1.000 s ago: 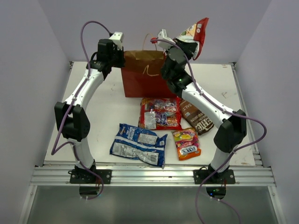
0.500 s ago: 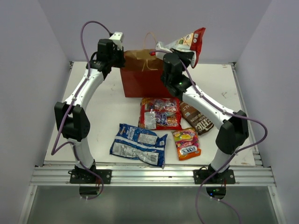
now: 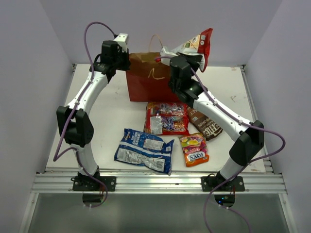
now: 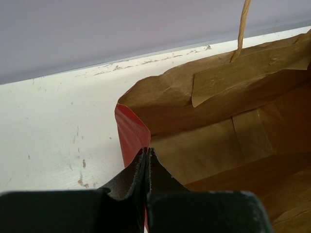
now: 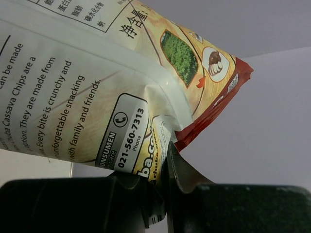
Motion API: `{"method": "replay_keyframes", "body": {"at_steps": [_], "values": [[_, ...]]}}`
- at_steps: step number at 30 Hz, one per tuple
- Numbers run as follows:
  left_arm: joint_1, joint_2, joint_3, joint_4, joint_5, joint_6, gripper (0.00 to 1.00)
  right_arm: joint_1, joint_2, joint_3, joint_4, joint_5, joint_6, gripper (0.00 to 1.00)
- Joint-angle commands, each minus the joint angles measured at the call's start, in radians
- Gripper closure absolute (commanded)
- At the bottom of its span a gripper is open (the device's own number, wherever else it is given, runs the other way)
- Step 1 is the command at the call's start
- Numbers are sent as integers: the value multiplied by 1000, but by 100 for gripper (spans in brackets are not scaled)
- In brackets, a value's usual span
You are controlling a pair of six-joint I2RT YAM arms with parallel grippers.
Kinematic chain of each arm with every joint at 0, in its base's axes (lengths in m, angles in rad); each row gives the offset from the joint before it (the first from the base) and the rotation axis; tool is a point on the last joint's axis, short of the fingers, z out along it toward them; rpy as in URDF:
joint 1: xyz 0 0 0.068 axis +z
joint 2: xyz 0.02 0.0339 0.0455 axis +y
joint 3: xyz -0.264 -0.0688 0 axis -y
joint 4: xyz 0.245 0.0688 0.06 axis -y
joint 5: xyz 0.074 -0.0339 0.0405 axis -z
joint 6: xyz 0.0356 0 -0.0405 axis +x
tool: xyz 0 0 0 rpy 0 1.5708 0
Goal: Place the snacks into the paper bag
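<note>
From above, the paper bag (image 3: pixel 148 85) stands upright toward the far side of the table (image 3: pixel 112 111), its mouth open. My left pincer (image 3: pixel 128 63) is at the bag's left top corner. My right pincer (image 3: pixel 167 50) is up over the bag's right top corner, and the white-yellow-red bag (image 3: pixel 192 44) sticks out from it to the right, in the air above the paper bag's rim. The other snacks lie flat on the table on the near side of the paper bag. The red candy bag (image 3: pixel 166 118) is just in front of it, and the brown chip bag (image 3: pixel 204 122) is beside that, to the bag's near right. The blue-white packet (image 3: pixel 144 150) and the small orange-yellow-pink candy bag (image 3: pixel 194 149) lie nearer still. In my left wrist view, my left pincer (image 4: pixel 146 153) is clenched, its fingers pressed together on the paper bag's (image 4: pixel 214 126) rim where the red side meets the brown inside. The brown inside gapes to the right, and one thin handle (image 4: pixel 241 26) rises at the far edge. In my right wrist view, my right pincer (image 5: pixel 163 155) is clamped on the lower edge of the white-yellow-red bag (image 5: pixel 97 87), whose printed back fills the upper left. The paper bag cannot be seen here.
</note>
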Motion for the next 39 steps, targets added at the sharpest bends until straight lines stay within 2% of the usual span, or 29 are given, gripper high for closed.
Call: {"method": "replay_keyframes", "body": {"at_steps": [1,16,21,25,31,33,34,36,37,38,39], "values": [[7,-26,37,-23,24,6,100,17,-35,38,-89,2,-32,100],[10,-21,42,-17,58,-6,100,74,-166,-54,-203,74,-37,100],[10,-24,42,-15,61,-9,100,81,-192,-106,-192,63,-52,95],[10,-24,42,-15,62,-9,100,86,-152,-126,-125,60,-84,94],[10,-29,40,-18,61,-2,100,103,-10,-69,-108,40,-86,94],[10,-29,42,-20,59,0,100,103,38,-52,-73,45,-113,91],[10,-29,42,-21,59,0,100,103,47,-51,-25,54,-130,80],[10,-29,42,-21,61,0,100,104,67,-66,76,65,-212,51],[10,-29,42,-23,62,0,100,103,70,-78,164,74,-240,24],[10,-29,42,-23,62,0,100,104,72,-81,214,77,-266,8],[10,-29,42,-23,62,-2,100,103,70,-81,257,80,-306,1]]}}
